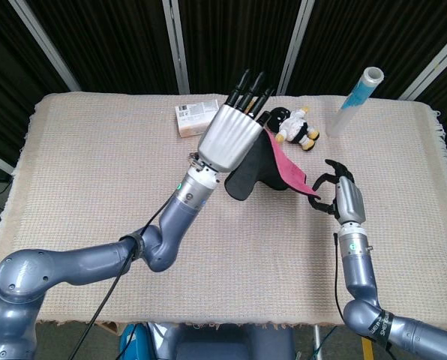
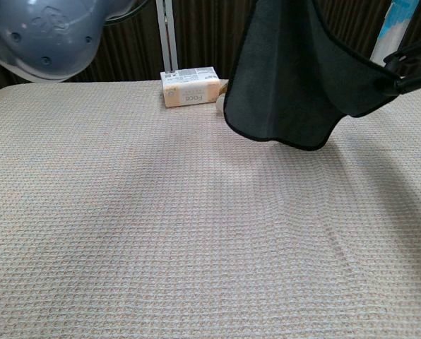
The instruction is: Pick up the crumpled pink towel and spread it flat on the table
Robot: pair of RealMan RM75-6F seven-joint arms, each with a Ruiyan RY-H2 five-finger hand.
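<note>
The towel [image 1: 283, 169], pink on one face and dark on the other, hangs above the table, stretched between my two hands. My left hand [image 1: 227, 139] holds its upper left part, fingers pointing up; the grip itself is hidden under the hand. At the towel's right corner, my right hand [image 1: 337, 193] pinches the edge. In the chest view the towel [image 2: 295, 78] shows its dark face, sagging just above the cloth, and the right hand [image 2: 412, 62] grips its corner at the right edge. The left hand is out of the chest view; only its arm [image 2: 48, 28] shows.
The table [image 1: 96, 172] has a beige waffle cloth. At the back lie a small box [image 1: 196, 118] [image 2: 191, 86], a plush toy [image 1: 297, 127] and a rolled tube [image 1: 355, 97]. A bottle cap [image 2: 220, 104] peeks out beside the towel.
</note>
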